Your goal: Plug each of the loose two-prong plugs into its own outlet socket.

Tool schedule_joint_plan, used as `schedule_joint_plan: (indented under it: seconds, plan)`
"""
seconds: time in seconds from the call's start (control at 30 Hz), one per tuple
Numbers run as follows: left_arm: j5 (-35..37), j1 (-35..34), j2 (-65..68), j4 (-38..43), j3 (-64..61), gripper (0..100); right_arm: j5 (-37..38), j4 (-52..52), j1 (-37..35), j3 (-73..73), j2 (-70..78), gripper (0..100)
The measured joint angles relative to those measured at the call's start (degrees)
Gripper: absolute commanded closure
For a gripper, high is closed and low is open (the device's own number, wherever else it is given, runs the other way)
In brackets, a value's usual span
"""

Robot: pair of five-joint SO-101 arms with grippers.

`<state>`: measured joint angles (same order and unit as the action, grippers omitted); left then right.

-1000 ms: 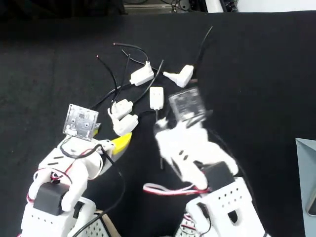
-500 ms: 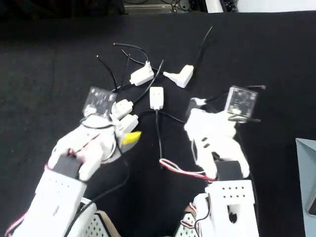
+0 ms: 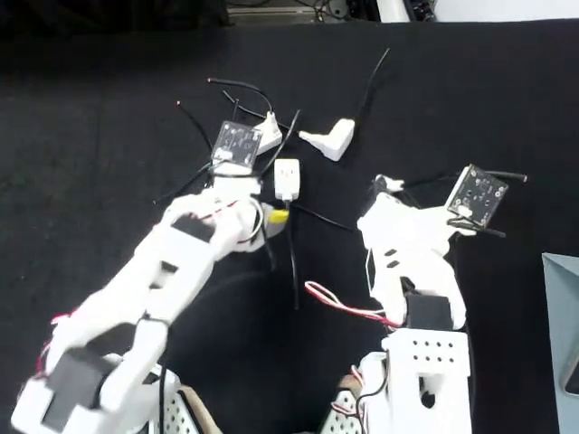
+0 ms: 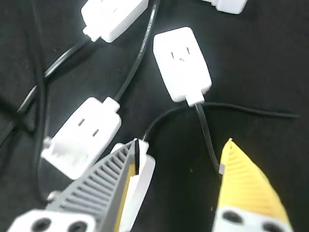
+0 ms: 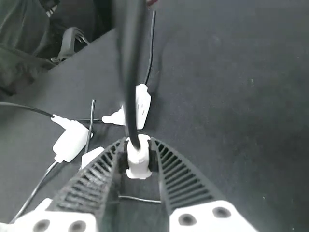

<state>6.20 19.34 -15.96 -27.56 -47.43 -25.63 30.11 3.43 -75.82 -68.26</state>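
Several white outlet sockets and plugs with black cords lie at the middle of the black table. In the left wrist view, one two-slot socket (image 4: 181, 63) lies just beyond my open left gripper (image 4: 182, 145). A second socket (image 4: 84, 133) lies beside the grey finger (image 4: 104, 186), and another white piece (image 4: 137, 181) touches that finger. From above, the left gripper (image 3: 271, 220) sits just short of the middle socket (image 3: 287, 178). My right gripper (image 5: 137, 145) is shut on a white plug (image 5: 137, 162) with a black cord, off to the right of the cluster (image 3: 382, 188).
More white pieces lie farther back: a socket (image 3: 261, 136) and an angled plug (image 3: 333, 137). Black cords loop across the mat around them. A grey object (image 3: 563, 334) stands at the right edge. The mat's far and left parts are bare.
The left arm has stretched forward from near its base into the socket cluster. The right arm has swung to the right, away from the cluster, carrying the plug.
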Motion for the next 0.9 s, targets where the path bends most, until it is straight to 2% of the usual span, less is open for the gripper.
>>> schedule_joint_plan:
  seconds: [0.33,0.5,0.57,0.7,0.9]
  plan:
    - [3.0,1.8,20.3,0.6,14.7,73,0.0,0.0,0.1,0.0,-0.2,98.6]
    - [3.2,4.0,26.6,0.6,18.8,91,0.0,0.0,0.1,0.0,-0.2,98.5]
    - [2.6,4.1,27.6,0.6,19.9,96,0.0,0.0,0.1,0.0,-0.2,98.5]
    - [-2.5,4.3,27.9,0.2,20.4,97,0.0,0.0,0.1,0.0,-0.2,98.5]
    - [-5.5,6.9,22.2,-10.3,21.4,97,0.0,0.0,0.1,0.0,-0.2,98.5]
